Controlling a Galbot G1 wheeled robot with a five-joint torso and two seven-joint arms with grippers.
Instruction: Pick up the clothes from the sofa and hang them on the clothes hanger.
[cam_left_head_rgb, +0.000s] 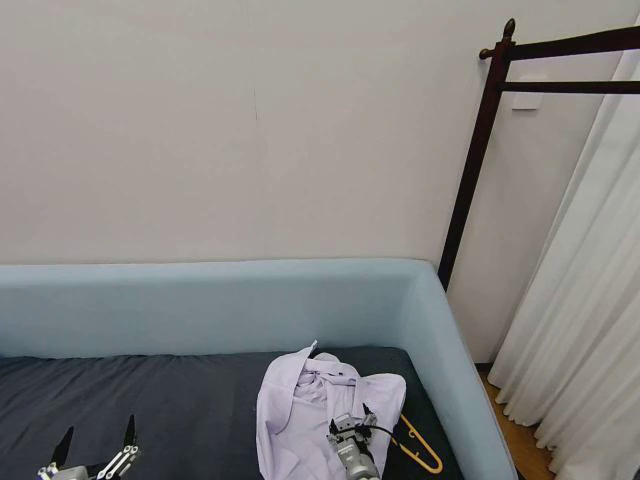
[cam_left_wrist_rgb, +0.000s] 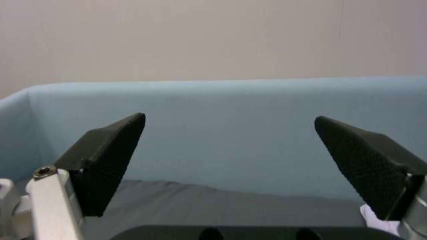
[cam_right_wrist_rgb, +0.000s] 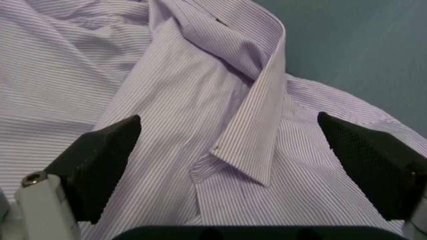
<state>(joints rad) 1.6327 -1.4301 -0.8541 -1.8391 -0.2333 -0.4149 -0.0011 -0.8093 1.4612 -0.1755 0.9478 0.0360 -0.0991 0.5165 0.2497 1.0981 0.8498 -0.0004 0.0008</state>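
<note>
spread-apart right gripper is hovering over the crumpled lilac shirt, pinstriped in its wrist view; left gripper is gaping above the dark sofa cushion.

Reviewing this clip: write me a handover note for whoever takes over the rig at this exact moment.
Left gripper: open, holding nothing, over the dark seat to the left of the shirt.
Right gripper: open, poised over the shirt's collar, not closed on it.
Shirt: crumpled on the sofa seat near its right end; an orange hanger pokes out beside it.
Wooden rack: stands behind the sofa's right end.
Done: nothing lifted yet.
Left: grasp the shirt, lift it, hang it on the rack.
</note>
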